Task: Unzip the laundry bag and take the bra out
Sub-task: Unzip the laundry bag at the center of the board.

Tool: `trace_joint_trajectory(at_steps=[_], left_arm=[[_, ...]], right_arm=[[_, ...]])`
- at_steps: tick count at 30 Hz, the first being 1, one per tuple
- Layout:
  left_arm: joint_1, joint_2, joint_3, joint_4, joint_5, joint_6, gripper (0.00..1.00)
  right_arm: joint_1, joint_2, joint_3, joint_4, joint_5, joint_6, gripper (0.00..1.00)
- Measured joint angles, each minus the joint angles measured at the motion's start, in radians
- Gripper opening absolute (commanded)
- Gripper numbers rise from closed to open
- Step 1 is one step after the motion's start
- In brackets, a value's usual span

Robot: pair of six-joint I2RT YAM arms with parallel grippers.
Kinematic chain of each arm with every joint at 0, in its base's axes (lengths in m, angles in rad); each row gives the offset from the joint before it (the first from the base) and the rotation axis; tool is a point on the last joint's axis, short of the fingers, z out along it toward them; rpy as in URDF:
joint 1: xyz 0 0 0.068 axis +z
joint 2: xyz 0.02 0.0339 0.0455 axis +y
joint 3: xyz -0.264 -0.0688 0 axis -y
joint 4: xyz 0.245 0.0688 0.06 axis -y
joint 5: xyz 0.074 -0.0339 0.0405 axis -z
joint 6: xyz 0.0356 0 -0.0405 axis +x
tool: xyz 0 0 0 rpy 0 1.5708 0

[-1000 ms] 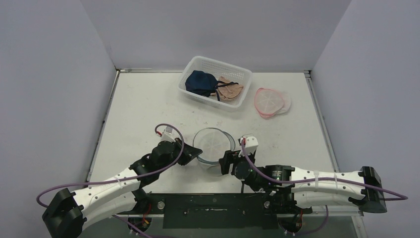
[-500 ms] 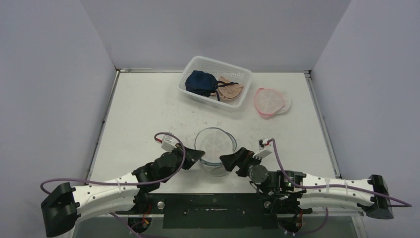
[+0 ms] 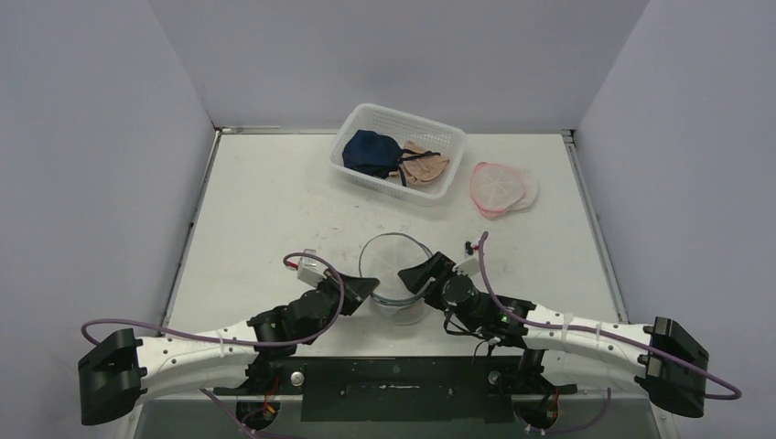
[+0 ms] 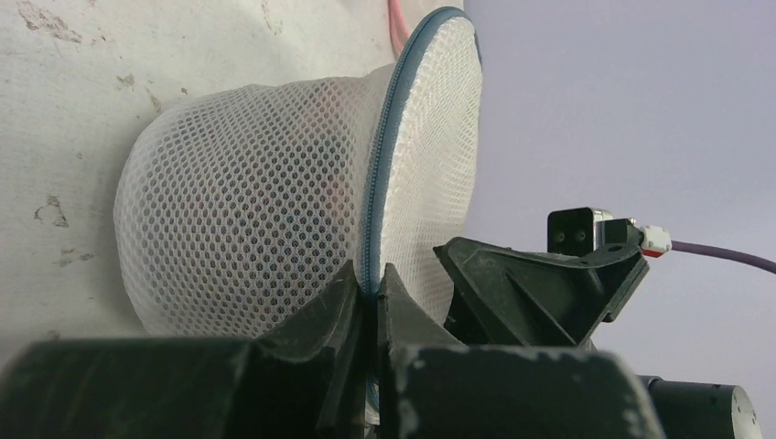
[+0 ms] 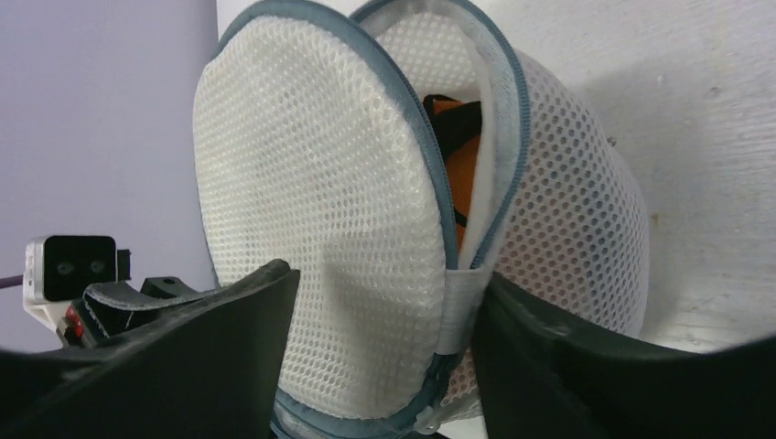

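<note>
Laundry bag (image 3: 395, 274) sits on the table (image 3: 265, 201) near its front edge, between the two arms.

Left end effector (image 4: 370, 288): fingers together, pinched on the bag's grey-blue zipper (image 4: 375, 201) seam at the near rim. Reads as an anchor hold.

Right end effector (image 5: 380, 283): jaws apart, straddling the lower edge of the lid flap. No closed grip on anything is visible.

Progress: zipper partly run. In the right wrist view the lid stands off the body along the upper arc, and orange fabric with a dark strap shows in the gap, taken to be the bra (image 5: 456, 155). It is wholly inside the bag. Left to do, by my reading: open the rest of the seam, then reach in and draw the bra out.

Hard to make out: the zipper pull. A pale tab shows near the right finger, but I cannot tell whether it is the slider. The lower seam is hidden behind both fingers. From above, the arms cover the bag's near side.
</note>
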Motion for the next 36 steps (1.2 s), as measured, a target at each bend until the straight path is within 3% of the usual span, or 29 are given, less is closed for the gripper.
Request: trace_joint_trajectory(at_steps=[2, 4, 7, 8, 13, 19, 25, 31, 36], left_arm=[[-0.008, 0.005, 0.000, 0.000, -0.012, 0.002, 0.00], [-0.015, 0.009, 0.000, -0.003, -0.021, 0.004, 0.02], [-0.020, 0.008, 0.000, -0.021, -0.033, 0.009, 0.37], [-0.021, 0.002, 0.000, -0.036, -0.037, 0.006, 0.50], [-0.022, -0.145, 0.008, -0.196, -0.055, 0.031, 1.00], [-0.021, -0.456, 0.074, -0.551, -0.100, 0.066, 0.96], [-0.021, -0.749, 0.152, -0.781, -0.178, 0.157, 0.96], [-0.021, -0.821, 0.242, -0.891, -0.242, 0.231, 0.96], [-0.021, -0.796, 0.261, -0.945, -0.251, 0.255, 0.96]], right_arm=[[-0.002, 0.024, 0.000, 0.031, -0.034, -0.016, 0.32], [-0.003, 0.037, 0.000, 0.048, -0.056, -0.041, 0.16], [-0.004, 0.042, 0.016, 0.043, -0.081, -0.085, 0.06], [-0.005, 0.042, 0.031, 0.033, -0.086, -0.108, 0.05], [-0.018, 0.045, 0.194, -0.105, -0.114, -0.313, 0.05], [-0.062, 0.100, 0.423, -0.225, -0.198, -0.595, 0.05], [-0.093, 0.252, 0.512, -0.192, -0.423, -0.755, 0.05], [-0.102, 0.406, 0.534, -0.095, -0.663, -0.784, 0.05], [-0.157, 0.403, 0.459, 0.005, -0.795, -0.787, 0.05]])
